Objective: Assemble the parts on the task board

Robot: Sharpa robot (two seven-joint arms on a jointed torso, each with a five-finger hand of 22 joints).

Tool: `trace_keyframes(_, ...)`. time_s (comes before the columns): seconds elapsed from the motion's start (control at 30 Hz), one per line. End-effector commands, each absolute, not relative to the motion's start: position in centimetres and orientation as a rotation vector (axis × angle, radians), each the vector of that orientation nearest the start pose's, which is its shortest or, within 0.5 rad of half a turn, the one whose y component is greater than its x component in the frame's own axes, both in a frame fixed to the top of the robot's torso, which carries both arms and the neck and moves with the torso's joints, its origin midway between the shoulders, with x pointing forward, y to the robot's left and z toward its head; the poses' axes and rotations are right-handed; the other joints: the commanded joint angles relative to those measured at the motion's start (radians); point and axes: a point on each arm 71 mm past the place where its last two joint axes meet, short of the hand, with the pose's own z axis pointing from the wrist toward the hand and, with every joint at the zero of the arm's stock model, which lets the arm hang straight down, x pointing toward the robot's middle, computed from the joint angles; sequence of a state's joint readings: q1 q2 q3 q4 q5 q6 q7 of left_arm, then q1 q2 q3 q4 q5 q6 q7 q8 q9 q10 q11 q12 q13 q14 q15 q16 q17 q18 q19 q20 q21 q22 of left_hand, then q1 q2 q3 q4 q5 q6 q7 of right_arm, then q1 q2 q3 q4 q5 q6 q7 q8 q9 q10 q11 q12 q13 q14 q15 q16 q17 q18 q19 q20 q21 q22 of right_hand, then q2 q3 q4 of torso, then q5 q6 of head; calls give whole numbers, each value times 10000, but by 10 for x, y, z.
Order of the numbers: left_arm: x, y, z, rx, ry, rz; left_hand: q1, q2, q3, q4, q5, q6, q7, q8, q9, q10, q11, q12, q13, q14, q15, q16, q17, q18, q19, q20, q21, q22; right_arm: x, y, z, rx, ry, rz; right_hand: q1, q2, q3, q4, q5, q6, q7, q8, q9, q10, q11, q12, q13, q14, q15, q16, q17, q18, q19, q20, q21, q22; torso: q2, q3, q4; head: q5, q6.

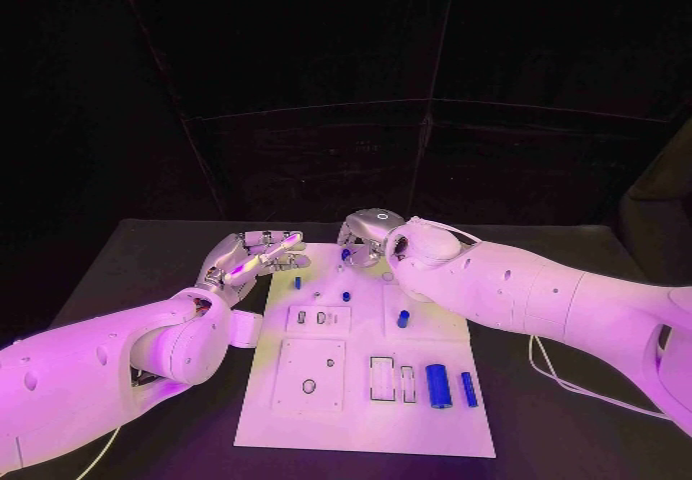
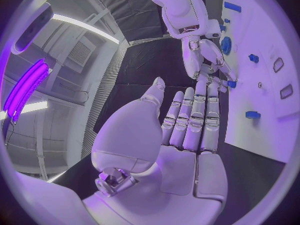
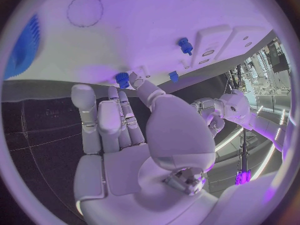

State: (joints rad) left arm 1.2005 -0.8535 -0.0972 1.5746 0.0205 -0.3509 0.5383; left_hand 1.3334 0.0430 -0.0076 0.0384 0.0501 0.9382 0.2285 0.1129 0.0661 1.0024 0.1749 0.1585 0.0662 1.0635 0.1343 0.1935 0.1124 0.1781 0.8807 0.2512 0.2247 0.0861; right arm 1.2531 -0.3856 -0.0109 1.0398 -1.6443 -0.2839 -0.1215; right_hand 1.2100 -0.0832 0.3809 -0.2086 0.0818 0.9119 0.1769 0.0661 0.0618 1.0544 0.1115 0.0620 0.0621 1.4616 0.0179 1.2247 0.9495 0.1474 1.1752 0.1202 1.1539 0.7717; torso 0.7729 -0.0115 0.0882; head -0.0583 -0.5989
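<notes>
Both hands are working at the far edge of the board (image 1: 361, 425), which is lying in the middle of the counter (image 1: 144, 270). The right hand (image 1: 372, 238) is opening its fingers (image 3: 139, 82) around a small blue part (image 3: 122, 78) standing at the far end; they are touching or nearly touching it, no longer gripping. The left hand (image 1: 257, 255) is hovering just beside the board's far left corner, fingers (image 2: 194, 117) straight, together and holding nothing. The right hand probably needs to open and move away from the part carefully so the neighbouring parts (image 1: 346, 296) are not knocked over.
</notes>
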Motion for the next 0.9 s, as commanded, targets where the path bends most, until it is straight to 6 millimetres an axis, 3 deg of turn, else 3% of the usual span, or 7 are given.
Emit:
trace_keyframes(0.03, 473, 202, -184, -10564, 13378, -16116, -32, 87, -11, -65, -9, 75, -13, -35, 0, 72, 7, -57, 3, 77, 4, -64, 15, 64, 90, -12, -42, -10, 566, -96, -165, -3176, 15208, 5027, 117, -135, -491, 222, -51, -552, 3, -40, 31, -432, 24, 140, 34, 8, 46, -97, -164, 80, -114, 30, -161, -226, 4, 8, -10, -1, 1)
trace_keyframes(0.3, 474, 205, -184, -10577, 13382, -16098, -45, 81, -13, -77, -9, 69, -13, -47, -3, 64, 9, -70, -1, 74, 6, -77, 14, 62, 94, -12, -49, -15, 556, -117, -158, -2792, 14795, 5301, 385, -67, -998, 553, 53, -208, -17, 35, 81, -244, -19, 513, 64, 41, 12, -67, -163, 41, 85, 21, -48, -73, -3, 30, -56, -1, 6)
trace_keyframes(0.5, 474, 207, -184, -10595, 13387, -16068, -57, 88, -6, -95, -10, 81, -41, -54, -3, 72, -1, -80, -3, 67, 6, -99, 12, 61, 105, -14, -56, -21, 541, -161, -153, -1473, 15243, 5729, 332, 14, -1139, 853, 377, 338, -54, 211, 140, 1187, -194, 1277, 277, 244, -113, 438, 547, -70, 487, -68, 376, 572, -14, 19, -147, -51, 48)
trace_keyframes(0.63, 474, 208, -185, -10604, 13386, -16041, -61, 94, -2, -104, -9, 92, -52, -55, -2, 82, -8, -83, -4, 67, 5, -108, 11, 61, 111, -15, -59, -25, 534, -190, -157, -364, 16311, 5867, -427, -306, -1846, 1672, 891, 426, -262, 204, 108, 2763, -496, 2262, 862, 342, -346, 802, 1039, -160, 789, -282, 708, 1060, -12, 46, -191, -76, 49)
trace_keyframes(0.73, 475, 207, -185, -10602, 13397, -16057, -67, 99, 3, -115, -9, 105, -62, -57, -1, 96, -16, -85, -3, 70, 1, -117, 11, 62, 119, -16, -63, -28, 532, -210, -159, 275, 16851, 5779, -343, -453, -2415, 2058, 1111, 297, -355, 126, 73, 3223, -640, 3145, 1601, 412, -479, 1083, 1445, -245, 1048, -422, 983, 1506, -9, 56, -219, -88, 58)
trace_keyframes(0.83, 475, 207, -185, -10601, 13418, -16079, -71, 102, 7, -124, -10, 115, -69, -57, 0, 108, -22, -86, -3, 75, -2, -122, 12, 63, 125, -18, -66, -31, 532, -223, -161, 597, 17077, 5512, 82, -326, -3011, 2546, 1161, 224, -360, 114, 85, 2837, -652, 4378, 2872, 499, -538, 1506, 2073, -355, 1291, -456, 1247, 1923, -3, 52, -212, -135, 63)
trace_keyframes(0.9, 475, 206, -186, -10602, 13432, -16090, -71, 102, 7, -124, -10, 115, -69, -57, 0, 108, -22, -86, -3, 75, -2, -122, 12, 63, 125, -18, -66, -31, 532, -230, -162, 702, 17184, 5273, 590, -220, -3528, 3120, 1179, 160, -346, 144, 101, 2219, -648, 6569, 5304, 514, -365, 1789, 2466, -346, 1394, -478, 1395, 2150, 0, 48, -203, -158, 62)
